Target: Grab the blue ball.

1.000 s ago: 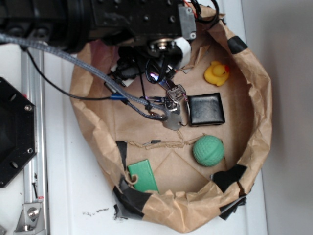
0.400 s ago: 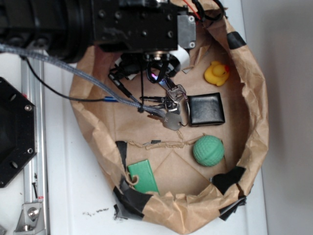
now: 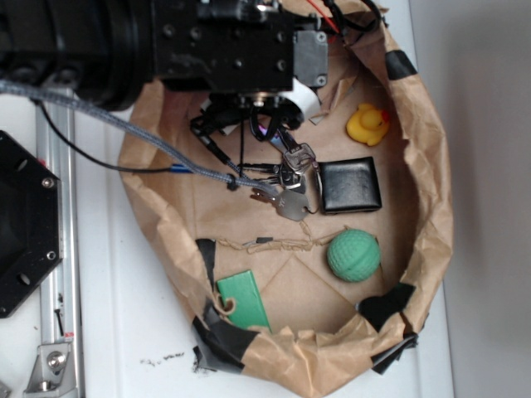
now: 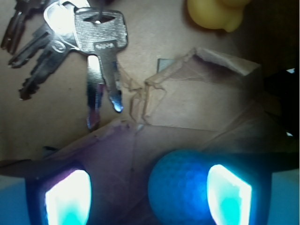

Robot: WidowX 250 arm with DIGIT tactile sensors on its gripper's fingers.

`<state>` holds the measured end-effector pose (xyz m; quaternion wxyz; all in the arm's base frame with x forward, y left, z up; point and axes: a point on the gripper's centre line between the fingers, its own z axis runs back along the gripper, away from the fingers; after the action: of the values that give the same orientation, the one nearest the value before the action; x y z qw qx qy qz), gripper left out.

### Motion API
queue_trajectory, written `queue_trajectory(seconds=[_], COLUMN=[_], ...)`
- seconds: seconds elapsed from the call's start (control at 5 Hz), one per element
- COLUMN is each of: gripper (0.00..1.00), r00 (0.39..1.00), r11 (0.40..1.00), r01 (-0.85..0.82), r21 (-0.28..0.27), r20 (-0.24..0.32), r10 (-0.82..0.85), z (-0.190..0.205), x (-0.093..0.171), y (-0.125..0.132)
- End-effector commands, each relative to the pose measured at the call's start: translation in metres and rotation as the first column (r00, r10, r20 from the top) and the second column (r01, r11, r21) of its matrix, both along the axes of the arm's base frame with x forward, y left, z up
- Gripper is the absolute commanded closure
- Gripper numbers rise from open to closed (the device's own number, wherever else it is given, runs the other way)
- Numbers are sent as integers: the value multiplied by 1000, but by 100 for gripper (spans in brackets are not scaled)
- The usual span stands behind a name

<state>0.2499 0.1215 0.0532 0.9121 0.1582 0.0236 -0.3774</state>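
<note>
The blue ball (image 4: 180, 187) fills the bottom of the wrist view, resting on the brown paper floor. My gripper (image 4: 147, 199) is open and straddles it. The ball lies against the glowing right finger (image 4: 227, 197), while a wide gap separates it from the left finger (image 4: 65, 199). In the exterior view the black arm body (image 3: 224, 41) hangs over the upper left part of the paper basin and hides both the ball and the fingertips.
A bunch of keys (image 3: 290, 178) (image 4: 89, 42) lies just beyond the gripper. A black square pad (image 3: 350, 184), a yellow duck (image 3: 367, 124) (image 4: 215, 11), a green ball (image 3: 353, 254) and a green flat piece (image 3: 242, 298) share the basin. Its crumpled paper wall (image 3: 431, 191) rings everything.
The arm body has shifted a little to the left and farther over the basin's upper part. Its braided cable has sagged lower. The objects in the basin have not moved.
</note>
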Motion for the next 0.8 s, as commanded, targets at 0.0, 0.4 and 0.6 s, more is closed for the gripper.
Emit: queue_trajectory(seconds=[0.0,0.4,0.6], gripper=[0,100,100], r00=[997,998,998], r11=[997,999,999], r01=[-1,-43,-42], r21=[76,24,24], r20=[71,47,45], r10=[-4,42,41], z=[-7,-31,-31], x=[7,6,5], y=[3,4,3])
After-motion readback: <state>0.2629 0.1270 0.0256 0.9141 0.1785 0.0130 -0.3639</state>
